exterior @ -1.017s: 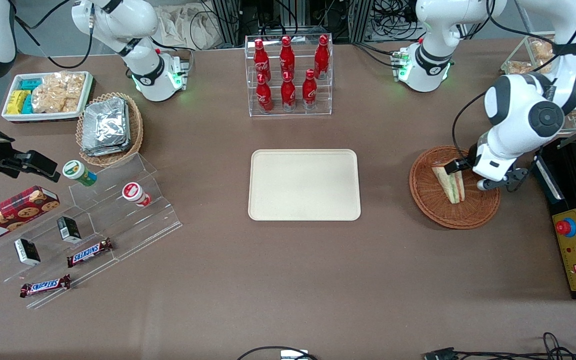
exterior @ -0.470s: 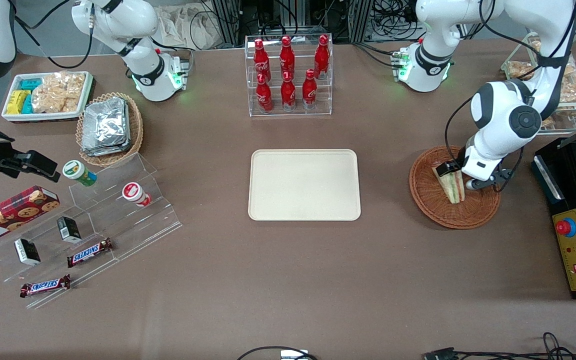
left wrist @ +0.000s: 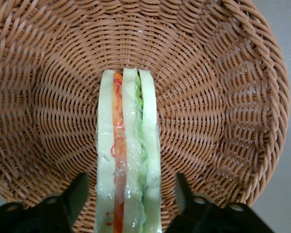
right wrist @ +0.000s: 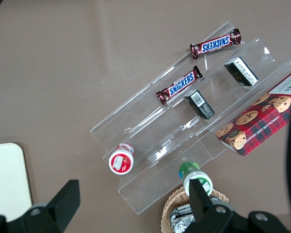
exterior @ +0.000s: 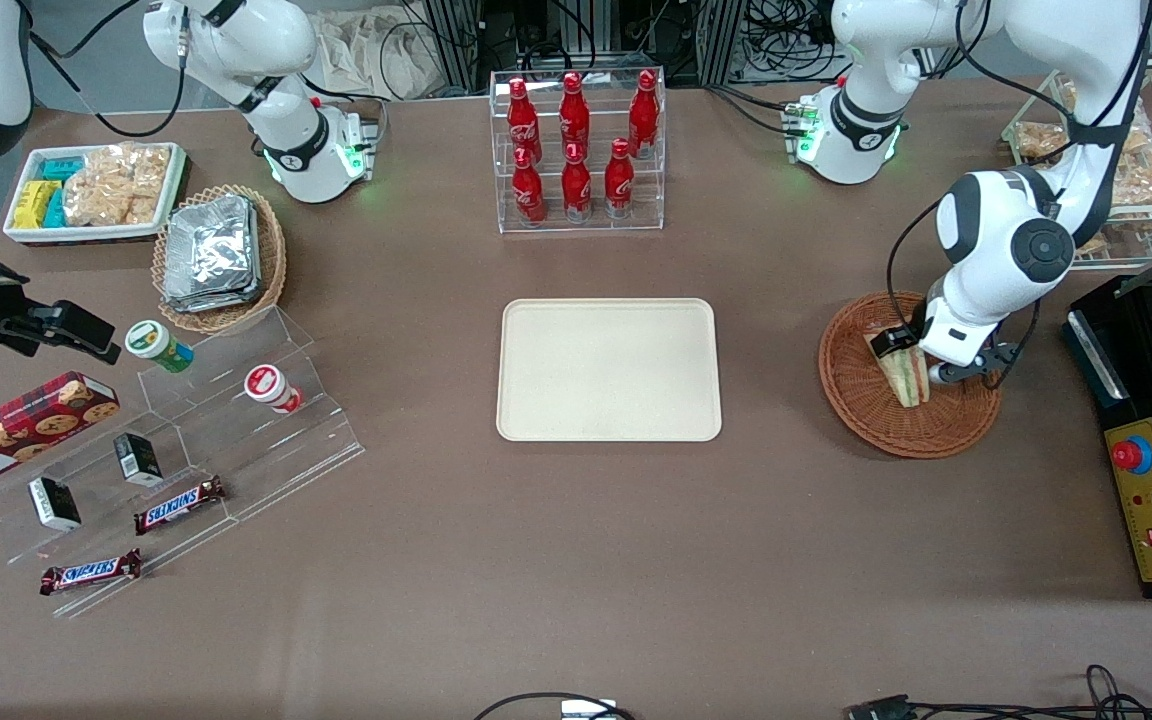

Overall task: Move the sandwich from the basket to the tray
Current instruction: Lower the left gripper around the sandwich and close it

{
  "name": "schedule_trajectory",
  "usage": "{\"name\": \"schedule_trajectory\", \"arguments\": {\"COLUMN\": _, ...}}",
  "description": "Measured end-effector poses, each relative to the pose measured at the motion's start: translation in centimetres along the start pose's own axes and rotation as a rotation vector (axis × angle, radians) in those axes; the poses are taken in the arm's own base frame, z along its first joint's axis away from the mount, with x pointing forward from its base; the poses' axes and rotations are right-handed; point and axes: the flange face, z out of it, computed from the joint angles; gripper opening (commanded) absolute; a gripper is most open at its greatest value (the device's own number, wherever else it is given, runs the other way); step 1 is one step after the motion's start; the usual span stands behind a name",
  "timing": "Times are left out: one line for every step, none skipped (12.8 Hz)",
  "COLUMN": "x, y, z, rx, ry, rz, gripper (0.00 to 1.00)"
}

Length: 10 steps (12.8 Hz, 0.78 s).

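Inside the basket (left wrist: pixel 223 97), the gripper (left wrist: pixel 131 194) straddles the sandwich (left wrist: pixel 128 155), fingers (left wrist: pixel 77 194) apart.

The gripper (left wrist: pixel 131 194) straddles the sandwich (left wrist: pixel 128 160) (fingers apart, not touching) in the basket (left wrist: pixel 223 97).

"What did everything sit on?"
"A brown table (exterior: pixel 576 560), matte and evenly lit."
"And at the edge farthest from the front camera?"
"Metal framing (exterior: pixel 456 40) with tangled black cables (exterior: pixel 786 30) and a heap of pale cloth (exterior: pixel 376 50). More cables (exterior: pixel 1116 690) trailed at the nearest edge, and a black control box (exterior: pixel 1151 500) sat toward the working arm's end."
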Motion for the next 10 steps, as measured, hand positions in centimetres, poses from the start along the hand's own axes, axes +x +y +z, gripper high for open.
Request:
{"name": "schedule_trajectory", "arguments": {"x": -0.1, "y": 0.0, "z": 0.1, "rx": 0.000, "ry": 0.001, "rz": 0.000, "gripper": 0.00}}
{"name": "schedule_trajectory", "arguments": {"x": -0.1, "y": 0.0, "z": 0.2, "rx": -0.001, "ry": 0.002, "rz": 0.000, "gripper": 0.00}}
{"name": "schedule_trajectory", "arguments": {"x": -0.1, "y": 0.0, "z": 0.1, "rx": -0.001, "ry": 0.003, "rz": 0.000, "gripper": 0.00}}
{"name": "schedule_trajectory", "arguments": {"x": -0.1, "y": 0.0, "z": 0.1, "rx": -0.001, "ry": 0.003, "rz": 0.000, "gripper": 0.00}}
{"name": "schedule_trajectory", "arguments": {"x": -0.1, "y": 0.0, "z": 0.1, "rx": -0.001, "ry": 0.003, "rz": 0.000, "gripper": 0.00}}
{"name": "schedule_trajectory", "arguments": {"x": -0.1, "y": 0.0, "z": 0.1, "rx": -0.001, "ry": 0.003, "rz": 0.000, "gripper": 0.00}}
{"name": "schedule_trajectory", "arguments": {"x": -0.1, "y": 0.0, "z": 0.1, "rx": -0.001, "ry": 0.003, "rz": 0.000, "gripper": 0.00}}
{"name": "schedule_trajectory", "arguments": {"x": -0.1, "y": 0.0, "z": 0.1, "rx": -0.001, "ry": 0.005, "rz": 0.001, "gripper": 0.00}}
{"name": "schedule_trajectory", "arguments": {"x": -0.1, "y": 0.0, "z": -0.2, "rx": -0.001, "ry": 0.005, "rz": 0.001, "gripper": 0.00}}
{"name": "schedule_trajectory", "arguments": {"x": -0.2, "y": 0.0, "z": -1.0, "rx": 0.002, "ry": -0.001, "rz": 0.002, "gripper": 0.00}}
